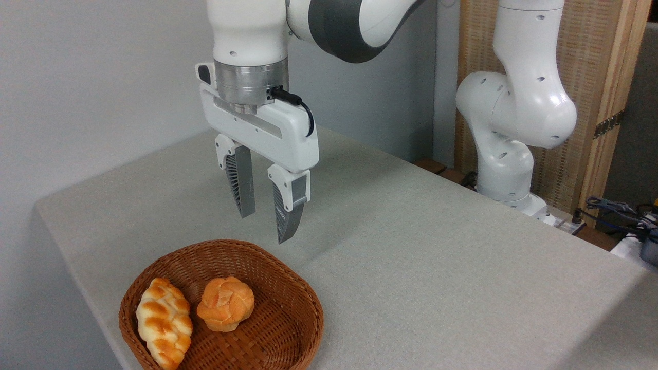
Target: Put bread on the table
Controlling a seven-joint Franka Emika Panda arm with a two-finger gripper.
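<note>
The bread point(226, 303), a small round orange-golden knotted bun, lies inside a brown wicker basket point(288, 288) at the front left of the table point(437, 257). My gripper point(265, 226) hangs in the air above the basket's far rim, fingers pointing down. It is open, with nothing between the fingers, and well clear of the bun.
A longer pale braided loaf point(163, 321) with brown patches lies in the basket left of the bun. The arm's white base point(506, 169) stands at the table's far right edge, with cables point(617, 208) beside it. Grey fabric stretches right of the basket.
</note>
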